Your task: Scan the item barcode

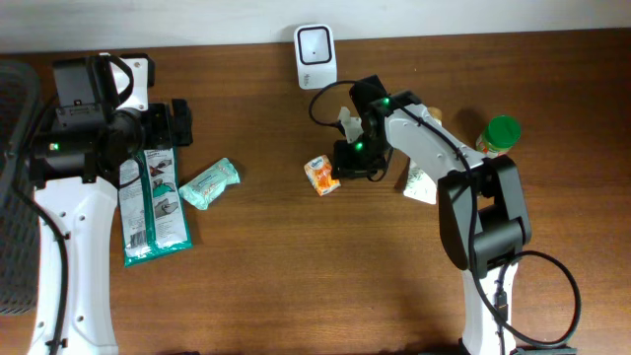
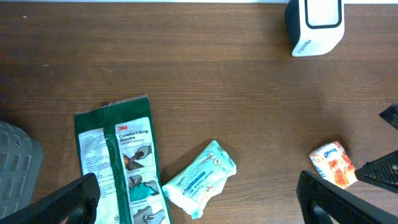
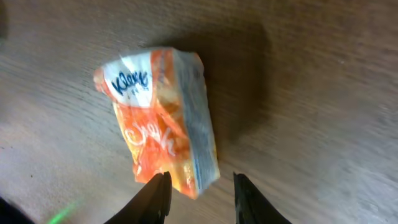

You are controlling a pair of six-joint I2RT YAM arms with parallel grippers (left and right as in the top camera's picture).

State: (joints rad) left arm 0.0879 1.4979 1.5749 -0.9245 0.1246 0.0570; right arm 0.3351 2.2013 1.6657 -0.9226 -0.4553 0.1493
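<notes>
Kleenex pack (image 3: 163,118) on table (image 3: 311,93), long axis slanting, logo end far — right gripper (image 3: 201,186) jaws part-open, straddling near corner, gripping nothing.

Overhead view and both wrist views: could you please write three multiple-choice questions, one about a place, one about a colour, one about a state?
1. Where does the white scanner stand?
A. at the far table edge, beyond the Kleenex pack
B. at the near table edge
C. in the table's middle

2. What is the Kleenex pack's main colour?
A. green
B. orange
C. black

3. How are the left fingers?
A. shut, empty
B. wide open, holding nothing
C. shut on a pack

Answers:
1 A: the overhead view shows it at the far edge, with the pack nearer.
2 B: the right wrist view shows orange wrapping.
3 B: the left wrist view shows them far apart above the table.
</notes>
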